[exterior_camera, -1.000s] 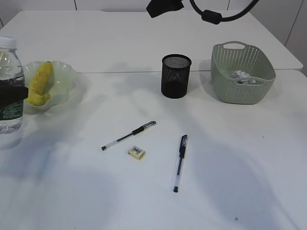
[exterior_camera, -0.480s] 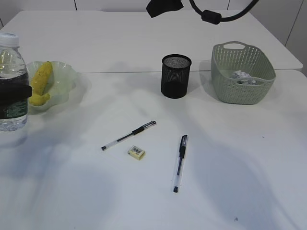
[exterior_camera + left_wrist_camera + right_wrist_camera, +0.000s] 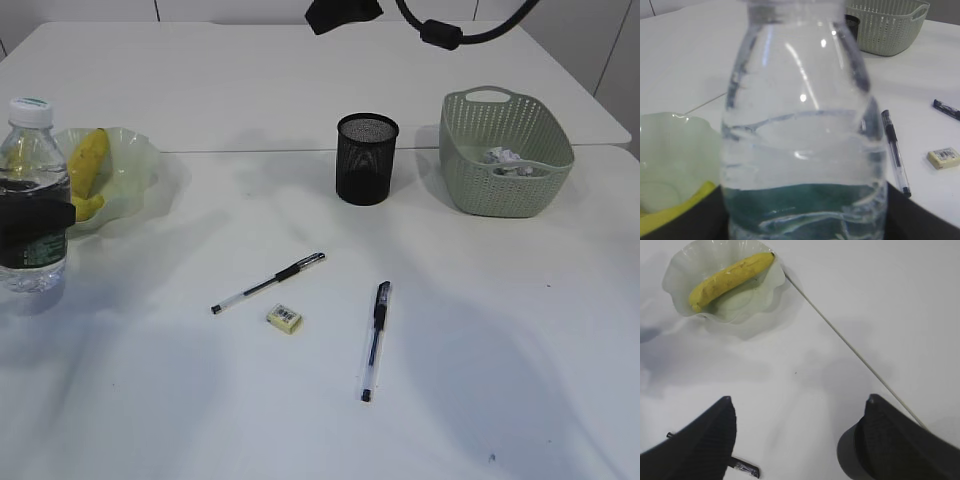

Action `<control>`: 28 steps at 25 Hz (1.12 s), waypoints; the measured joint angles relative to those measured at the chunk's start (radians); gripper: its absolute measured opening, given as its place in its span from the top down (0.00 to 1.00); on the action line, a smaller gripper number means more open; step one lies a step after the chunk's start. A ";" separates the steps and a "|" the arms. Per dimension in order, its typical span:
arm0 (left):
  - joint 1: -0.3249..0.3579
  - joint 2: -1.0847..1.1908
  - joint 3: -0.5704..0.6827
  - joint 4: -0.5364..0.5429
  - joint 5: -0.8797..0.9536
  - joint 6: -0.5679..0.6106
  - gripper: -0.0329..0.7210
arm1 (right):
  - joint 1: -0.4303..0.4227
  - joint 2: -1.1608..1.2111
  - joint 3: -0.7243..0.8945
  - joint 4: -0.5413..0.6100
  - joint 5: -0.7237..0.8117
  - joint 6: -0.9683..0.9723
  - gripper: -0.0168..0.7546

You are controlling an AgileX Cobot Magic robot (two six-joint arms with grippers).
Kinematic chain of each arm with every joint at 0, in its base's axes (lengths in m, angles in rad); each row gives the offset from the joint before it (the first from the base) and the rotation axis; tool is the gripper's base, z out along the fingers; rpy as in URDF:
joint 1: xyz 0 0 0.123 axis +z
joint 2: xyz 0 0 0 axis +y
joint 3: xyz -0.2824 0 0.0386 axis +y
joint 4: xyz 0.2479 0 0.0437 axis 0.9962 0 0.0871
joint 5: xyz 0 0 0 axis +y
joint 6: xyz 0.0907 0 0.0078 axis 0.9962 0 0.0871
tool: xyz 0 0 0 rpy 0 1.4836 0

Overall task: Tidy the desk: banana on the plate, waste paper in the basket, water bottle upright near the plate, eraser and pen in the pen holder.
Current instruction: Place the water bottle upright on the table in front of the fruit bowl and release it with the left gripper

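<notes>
bottle: water bottle [image 3: 32,200] upright, has shifted right and lower, near plate [image 3: 140,165]
left claw [image 3: 35,220]: part-open, clamped on label
right claw [image 3: 795,440]: wide, empty
left to do: 2 pens, eraser [image 3: 285,318]

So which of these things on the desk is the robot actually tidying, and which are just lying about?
Part of the job:
- water bottle, upright in the left claw
- banana, on the plate
- waste paper, in the basket
- eraser and two pens, loose on the desk
- pen holder

Just lying about:
- nothing on the desk; only a black cable overhead
</notes>
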 joint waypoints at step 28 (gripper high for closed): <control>0.174 0.056 -0.050 -0.010 -0.085 0.057 0.44 | 0.000 0.000 0.000 0.000 -0.005 -0.016 0.21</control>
